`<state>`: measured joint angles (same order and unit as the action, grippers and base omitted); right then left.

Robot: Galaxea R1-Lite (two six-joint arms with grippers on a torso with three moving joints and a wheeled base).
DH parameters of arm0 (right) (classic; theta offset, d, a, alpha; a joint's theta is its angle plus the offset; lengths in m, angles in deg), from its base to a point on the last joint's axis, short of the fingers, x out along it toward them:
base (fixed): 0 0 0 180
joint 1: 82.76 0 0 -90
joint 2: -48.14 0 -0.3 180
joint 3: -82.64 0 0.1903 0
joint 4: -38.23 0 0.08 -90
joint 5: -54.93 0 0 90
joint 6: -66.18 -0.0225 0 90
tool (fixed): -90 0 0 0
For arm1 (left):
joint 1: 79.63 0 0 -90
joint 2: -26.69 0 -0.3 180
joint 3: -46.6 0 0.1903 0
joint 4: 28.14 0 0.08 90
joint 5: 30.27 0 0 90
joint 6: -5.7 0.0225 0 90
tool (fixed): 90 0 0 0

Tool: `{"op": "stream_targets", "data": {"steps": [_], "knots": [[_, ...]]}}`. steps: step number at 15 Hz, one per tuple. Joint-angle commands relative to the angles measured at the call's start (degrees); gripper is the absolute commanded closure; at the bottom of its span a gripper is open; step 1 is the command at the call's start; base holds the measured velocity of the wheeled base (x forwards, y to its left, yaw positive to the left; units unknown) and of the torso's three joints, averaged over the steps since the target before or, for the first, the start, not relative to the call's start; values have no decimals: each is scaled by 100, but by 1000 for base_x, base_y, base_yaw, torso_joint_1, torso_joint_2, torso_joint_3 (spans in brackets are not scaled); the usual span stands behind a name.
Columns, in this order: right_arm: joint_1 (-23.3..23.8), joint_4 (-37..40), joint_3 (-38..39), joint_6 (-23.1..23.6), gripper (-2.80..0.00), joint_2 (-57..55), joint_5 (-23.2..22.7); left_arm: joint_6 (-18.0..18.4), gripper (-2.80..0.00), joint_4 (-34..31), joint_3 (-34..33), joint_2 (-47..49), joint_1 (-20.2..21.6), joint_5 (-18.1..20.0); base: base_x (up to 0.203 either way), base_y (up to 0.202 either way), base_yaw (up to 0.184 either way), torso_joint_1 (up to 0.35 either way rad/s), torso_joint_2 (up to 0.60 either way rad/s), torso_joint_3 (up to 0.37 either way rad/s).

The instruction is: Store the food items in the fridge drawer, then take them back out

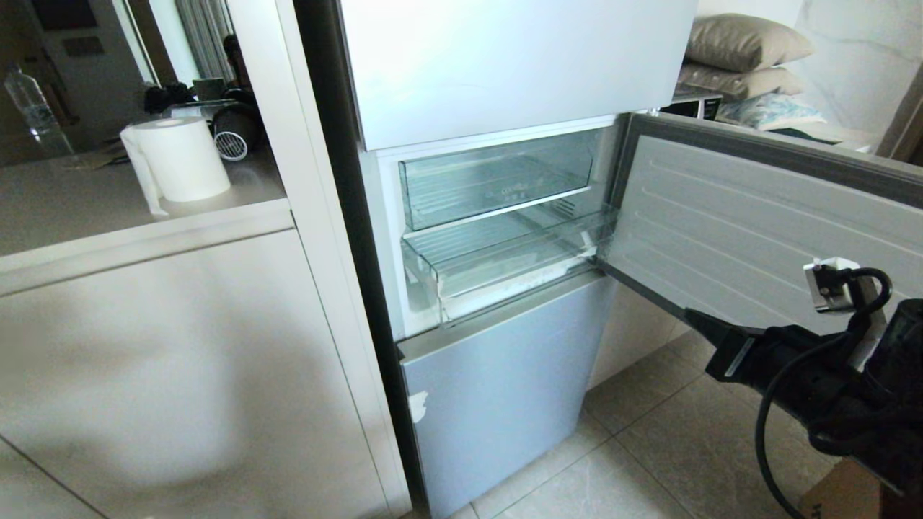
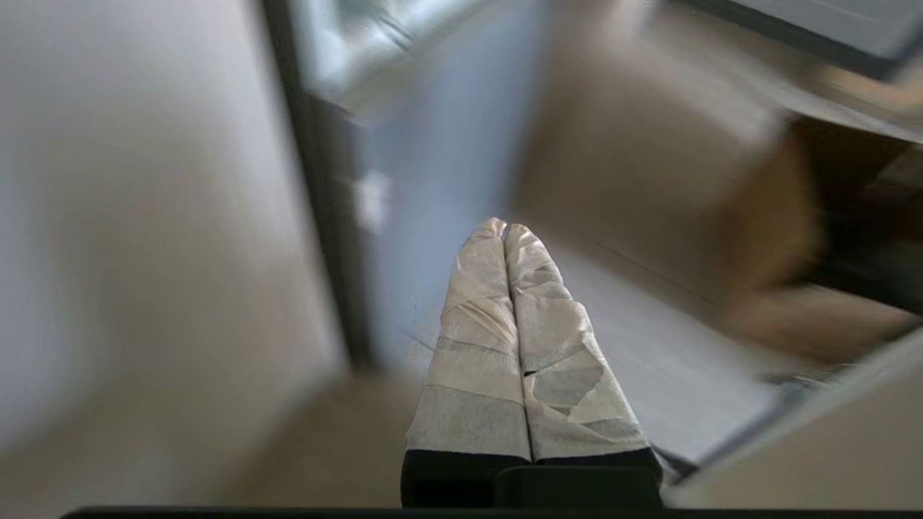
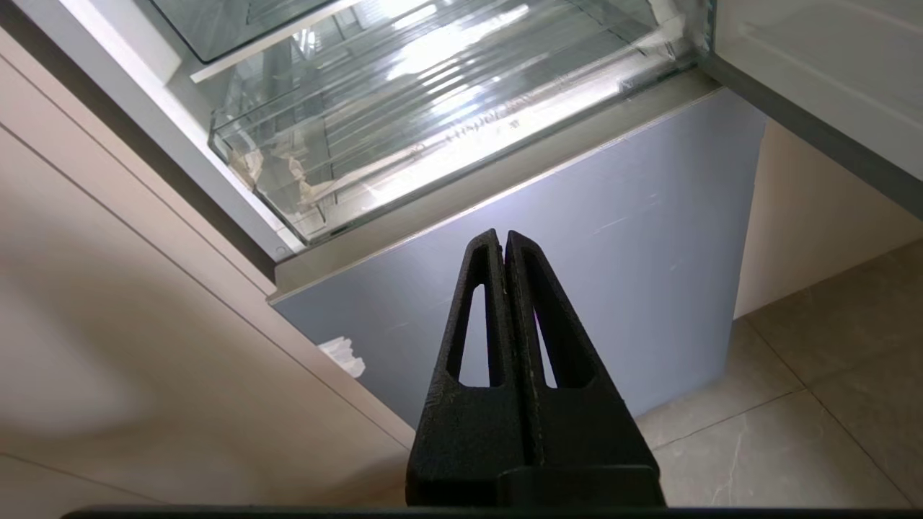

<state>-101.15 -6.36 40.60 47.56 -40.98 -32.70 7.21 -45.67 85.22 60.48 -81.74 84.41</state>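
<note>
Beside a pale cabinet [image 1: 166,346] stands the fridge [image 1: 505,65], its middle door [image 1: 757,216] swung wide to the right. Inside that compartment sit two clear bins; the fridge drawer [image 1: 505,256] is the lower one, pulled partly out below the upper bin [image 1: 497,176], and nothing shows through its ribbed floor. Under it is the blue-grey bottom door [image 1: 505,382]. On the counter at the left stands a roll of paper [image 1: 180,158]. Low at the right, over the tiled floor [image 1: 649,447], the right gripper [image 3: 502,238] points toward the bottom door, fingers pressed together and empty. The left gripper [image 2: 505,227], taped white, is likewise closed on nothing, aimed near the fridge's lower edge.
</note>
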Motion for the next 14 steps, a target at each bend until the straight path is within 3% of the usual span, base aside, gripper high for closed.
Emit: {"op": "stream_targets", "data": {"steps": [1, 3, 5, 7, 11, 14], "knots": [[-7, -42, 91, -75, 0, 89, -8, -51, 0, 719, 460, 2885, -328, 227, 0, 0, 0, 0, 0, 0], [-6, -42, 219, -76, 0, 168, 1, -101, 0, 1661, 881, 4526, -780, 187, 0, 0, 0, 0, 0, 0], [1, -40, 576, -11, 0, 374, 30, -134, 0, 2703, 1440, 6096, -1382, -160, 0, 0, 0, 0, 0, 0], [1, -34, 896, 52, 0, 682, 364, -164, 0, 3566, 2198, 7392, -2002, -650, 0, 0, 0, 0, 0, 0], [38, -17, 1392, 774, 0, 1600, 1137, -278, 0, 4420, 4081, 8905, -2912, -1830, 0, 0, 0, 0, 0, 0], [82, 130, 1602, 1389, 0, 2564, 2040, -327, 0, 4765, 4814, 9407, -3237, -2500, 0, 0, 0, 0, 0, 0]]}}
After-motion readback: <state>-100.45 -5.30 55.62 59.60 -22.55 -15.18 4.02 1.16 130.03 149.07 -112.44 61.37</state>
